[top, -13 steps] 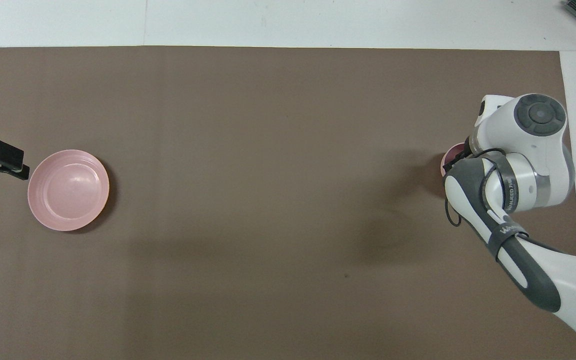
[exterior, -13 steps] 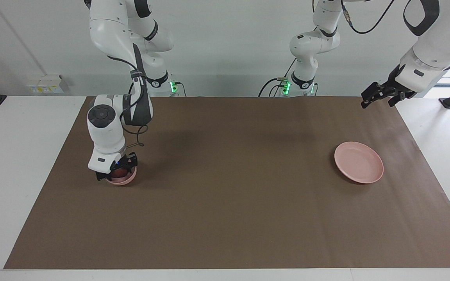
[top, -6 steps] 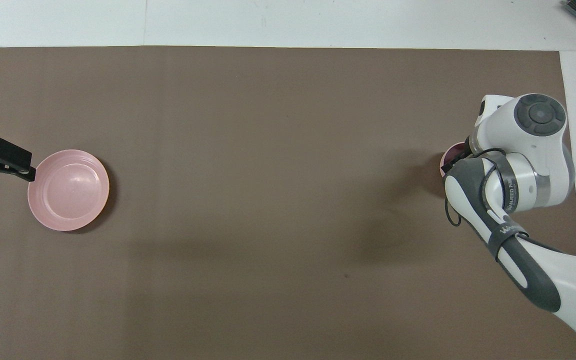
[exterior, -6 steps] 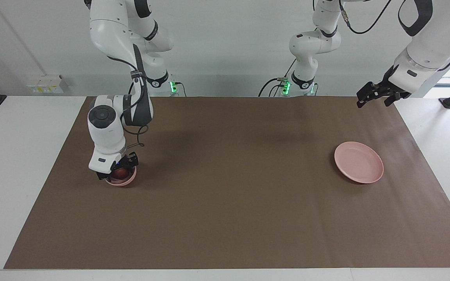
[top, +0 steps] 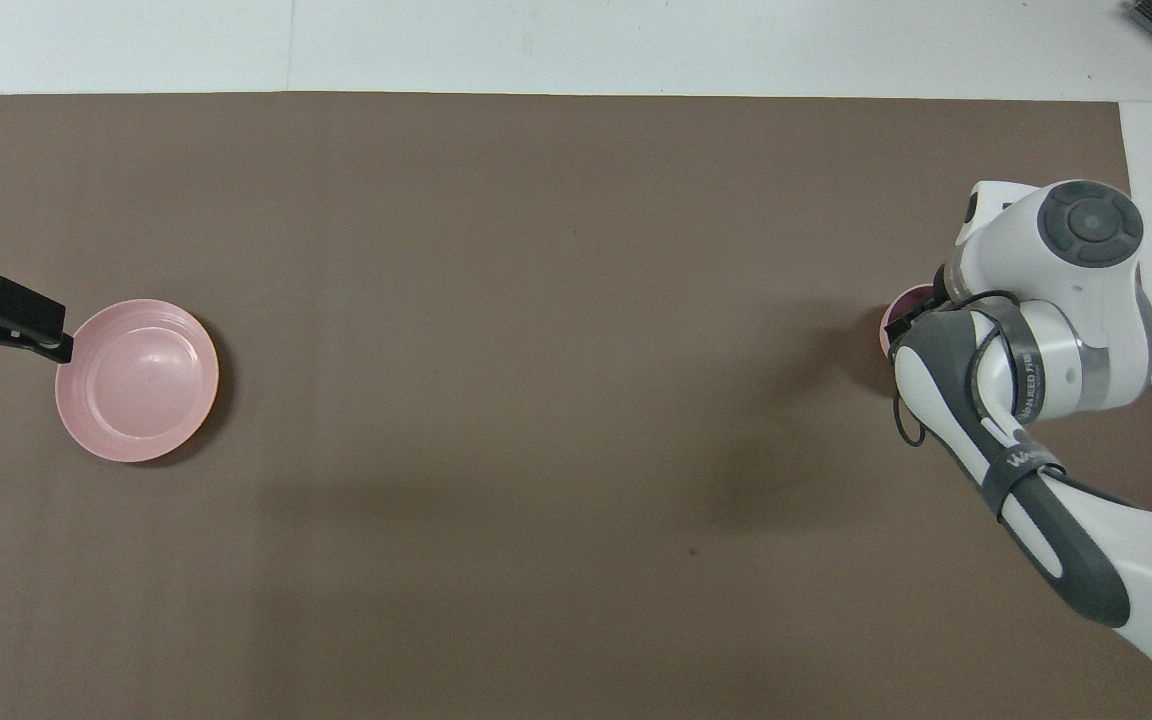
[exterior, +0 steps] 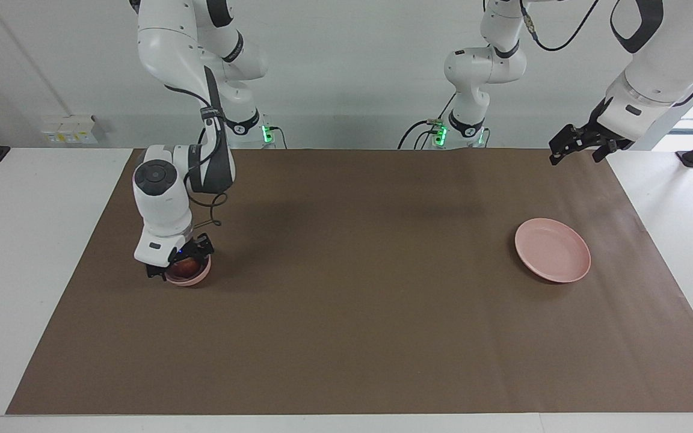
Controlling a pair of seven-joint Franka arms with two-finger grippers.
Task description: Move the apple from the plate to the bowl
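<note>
A: Where's the apple (exterior: 185, 266) sitting?

B: I'm seeing it lying in the bowl (exterior: 190, 278), at the worktop's (exterior: 346, 313) right-arm end. Right pincer (exterior: 179, 262) is hanging just over it, at the bowl's 12 o'clock; its fingers are spread.

A: Left side?

B: Left pincer (exterior: 580, 144) is waiting raised, fingers spread and carrying nothing. Plate (exterior: 552, 250) is lying bare at the left-arm end.

facing: high, across the mat (exterior: 346, 288), looks at the robots | overhead: high above robots' end, steeply down, forward | both wide, far | shared: mat, plate (exterior: 553, 250) at left arm's end, half a turn apart
</note>
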